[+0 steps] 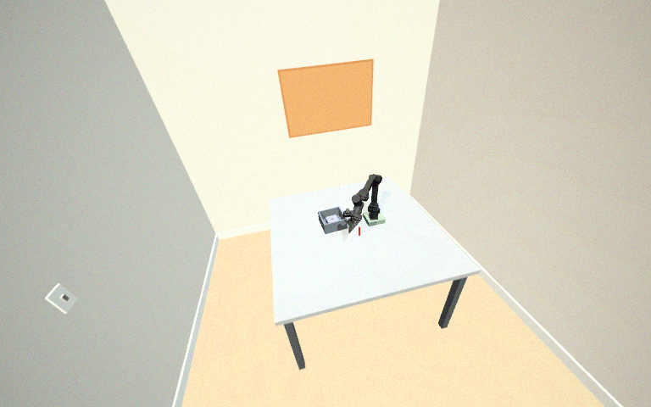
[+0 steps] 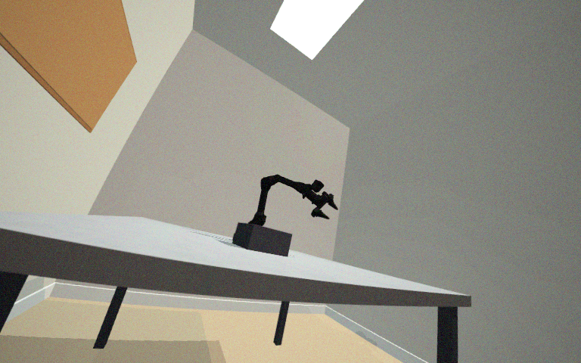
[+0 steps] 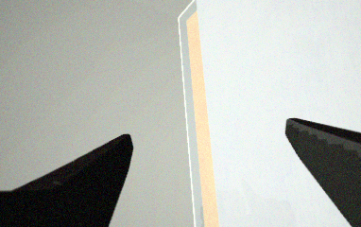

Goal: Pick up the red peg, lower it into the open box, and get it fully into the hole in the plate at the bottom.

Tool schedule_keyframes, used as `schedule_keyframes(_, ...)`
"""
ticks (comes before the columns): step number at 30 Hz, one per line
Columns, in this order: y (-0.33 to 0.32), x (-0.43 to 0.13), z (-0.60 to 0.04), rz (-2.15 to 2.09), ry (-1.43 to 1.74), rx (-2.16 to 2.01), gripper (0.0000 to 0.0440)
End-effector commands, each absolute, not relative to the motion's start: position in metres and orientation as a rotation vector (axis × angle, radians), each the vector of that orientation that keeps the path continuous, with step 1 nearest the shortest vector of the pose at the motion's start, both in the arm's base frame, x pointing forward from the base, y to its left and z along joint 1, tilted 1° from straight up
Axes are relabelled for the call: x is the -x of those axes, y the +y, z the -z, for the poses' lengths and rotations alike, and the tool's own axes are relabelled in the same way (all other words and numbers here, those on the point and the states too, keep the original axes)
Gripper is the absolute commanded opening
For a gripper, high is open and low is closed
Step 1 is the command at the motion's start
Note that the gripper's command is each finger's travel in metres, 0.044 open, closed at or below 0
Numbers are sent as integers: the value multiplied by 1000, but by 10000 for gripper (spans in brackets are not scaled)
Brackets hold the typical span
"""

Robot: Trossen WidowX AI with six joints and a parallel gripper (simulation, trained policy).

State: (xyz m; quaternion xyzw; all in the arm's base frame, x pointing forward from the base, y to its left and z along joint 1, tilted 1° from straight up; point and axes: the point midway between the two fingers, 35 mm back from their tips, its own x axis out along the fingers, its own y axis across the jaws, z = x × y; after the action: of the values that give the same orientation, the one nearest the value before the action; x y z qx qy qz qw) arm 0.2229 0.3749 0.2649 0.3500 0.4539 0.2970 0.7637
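The red peg (image 1: 359, 231) is small and stands out on the pale table in the top view, just right of the gripper; it does not show in the other views. The grey open box (image 1: 335, 228) (image 2: 268, 241) is left of the arm. A pale plate (image 1: 331, 219) with a small dark mark lies at its bottom. My gripper (image 1: 346, 230) (image 2: 333, 214) (image 3: 206, 133) is open with nothing between its fingers. It is raised above the table, between box and peg in the top view, and tilted forward and down.
The table (image 1: 370, 267) (image 2: 150, 252) carries everything. The arm's base stands on a green block (image 1: 376, 220) right of the box. In the wrist view the table edge, a strip of floor (image 3: 200, 95) and a grey wall show beyond the fingers.
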Motion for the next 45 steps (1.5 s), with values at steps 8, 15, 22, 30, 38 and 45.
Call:
schedule_keyframes(8, 297, -222, -212, -309, 1153, -683, 440)
schedule_keyframes(15, 247, -207, -179, -76, 1267, -633, 440)
schedule_keyframes(22, 205, -182, -149, 157, 1378, -579, 440)
schedule_keyframes(30, 173, -154, -115, 391, 1470, -514, 439)
schedule_keyframes(38, 160, -142, -84, 507, 1493, -486, 440)
schedule_keyframes(45, 159, -142, -53, 535, 1477, -481, 440)
